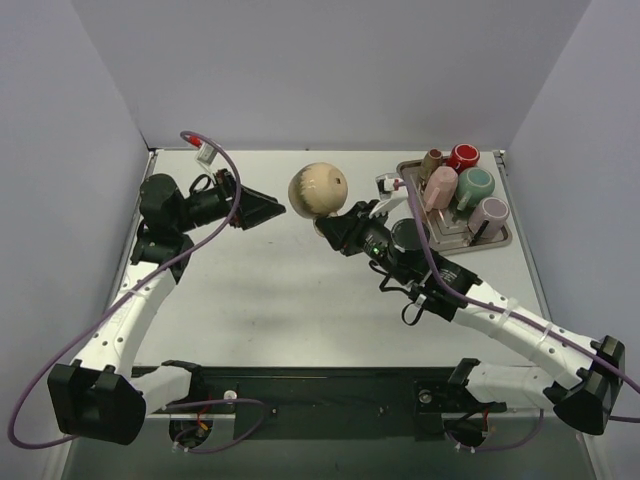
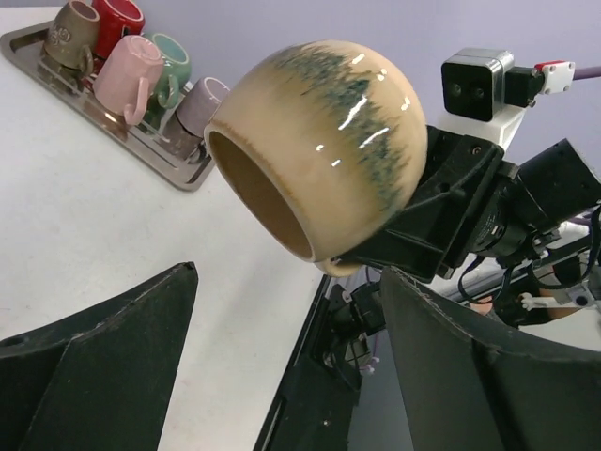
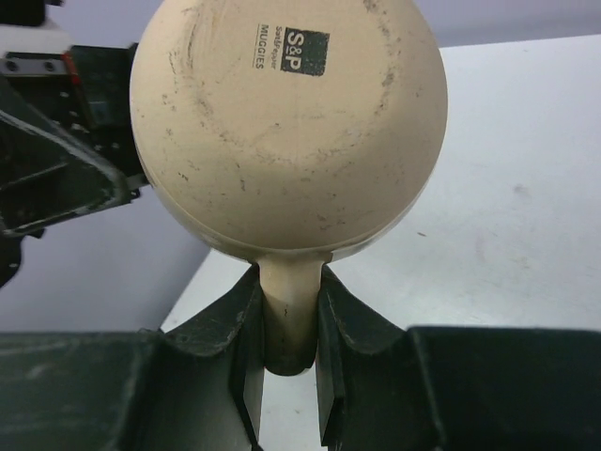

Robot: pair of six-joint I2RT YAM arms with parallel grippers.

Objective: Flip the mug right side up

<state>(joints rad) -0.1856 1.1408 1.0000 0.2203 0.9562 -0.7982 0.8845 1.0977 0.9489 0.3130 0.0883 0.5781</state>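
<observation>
A round cream mug (image 1: 318, 188) with dark green speckles is held in the air above the table's middle back. My right gripper (image 1: 338, 228) is shut on its handle (image 3: 289, 315). The right wrist view shows the mug's flat base (image 3: 286, 122) with a printed mark. In the left wrist view the mug (image 2: 324, 141) lies on its side with its mouth facing left and down. My left gripper (image 1: 268, 210) is open and empty, just left of the mug, its fingers (image 2: 103, 362) wide apart.
A metal tray (image 1: 497, 240) at the back right holds several mugs: red (image 1: 463, 156), brown (image 1: 432, 160), pink (image 1: 440, 185), green (image 1: 475, 185) and lilac (image 1: 490, 213). The tray also shows in the left wrist view (image 2: 56, 80). Grey walls enclose the table.
</observation>
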